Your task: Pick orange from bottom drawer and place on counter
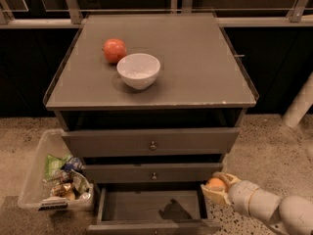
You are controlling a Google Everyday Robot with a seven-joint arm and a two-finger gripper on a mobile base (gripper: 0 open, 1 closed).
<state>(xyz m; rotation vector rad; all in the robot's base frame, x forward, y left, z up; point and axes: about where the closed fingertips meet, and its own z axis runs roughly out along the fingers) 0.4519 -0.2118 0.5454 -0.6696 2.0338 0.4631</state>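
The orange (215,183) is a small pale yellow-orange fruit held in my gripper (216,186) at the right edge of the bottom drawer (151,212). The gripper is shut on it, just above the drawer's right wall. The drawer is pulled open and its inside looks bare apart from a shadow. The counter (195,67) is the flat grey top of the cabinet, above and behind the gripper. My white arm (266,207) comes in from the lower right.
A white bowl (139,70) and a larger red-orange fruit (114,50) sit on the counter's left half. The two upper drawers (152,142) are closed. A clear bin of packets (54,177) stands on the floor at the left. A white post (301,102) stands at the right.
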